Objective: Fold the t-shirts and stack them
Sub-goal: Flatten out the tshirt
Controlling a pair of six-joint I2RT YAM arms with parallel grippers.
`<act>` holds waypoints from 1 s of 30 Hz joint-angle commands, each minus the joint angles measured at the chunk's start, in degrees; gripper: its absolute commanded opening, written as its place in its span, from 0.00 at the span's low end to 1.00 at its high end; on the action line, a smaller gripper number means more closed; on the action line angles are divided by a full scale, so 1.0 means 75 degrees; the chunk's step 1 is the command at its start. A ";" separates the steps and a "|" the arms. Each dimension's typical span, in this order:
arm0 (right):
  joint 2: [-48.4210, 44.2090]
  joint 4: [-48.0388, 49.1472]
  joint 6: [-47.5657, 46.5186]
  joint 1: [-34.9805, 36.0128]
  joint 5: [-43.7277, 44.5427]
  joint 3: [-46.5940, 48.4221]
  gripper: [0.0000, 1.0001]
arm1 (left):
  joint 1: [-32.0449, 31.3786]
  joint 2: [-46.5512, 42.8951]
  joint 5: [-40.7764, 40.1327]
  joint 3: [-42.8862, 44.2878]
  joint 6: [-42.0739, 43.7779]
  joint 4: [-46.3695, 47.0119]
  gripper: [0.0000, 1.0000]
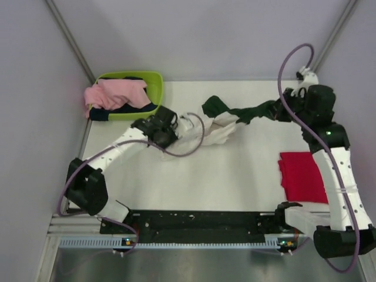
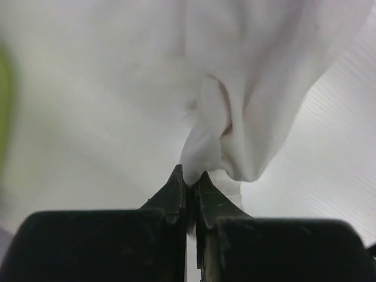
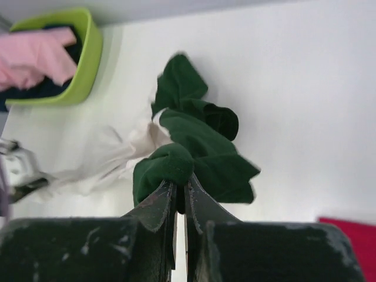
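The white t-shirt with dark green sleeves (image 1: 223, 123) is stretched in a bunched rope across the back of the table between both grippers. My left gripper (image 1: 176, 122) is shut on a fold of its white cloth (image 2: 202, 147). My right gripper (image 1: 284, 110) is shut on a dark green sleeve (image 3: 176, 164), and the white body (image 3: 111, 158) trails off to the left. The red t-shirt (image 1: 302, 176) lies folded flat at the right, beside my right arm; its corner shows in the right wrist view (image 3: 352, 226).
A lime-green basket (image 1: 154, 82) stands at the back left with pink and dark cloth (image 1: 114, 94) in it; it also shows in the right wrist view (image 3: 88, 53). Grey walls close in the table on three sides.
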 commanded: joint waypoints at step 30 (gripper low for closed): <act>0.1668 0.0305 -0.1041 -0.0781 -0.1841 0.3848 0.00 | 0.2689 0.0955 -0.1506 0.5668 0.1525 0.1145 0.71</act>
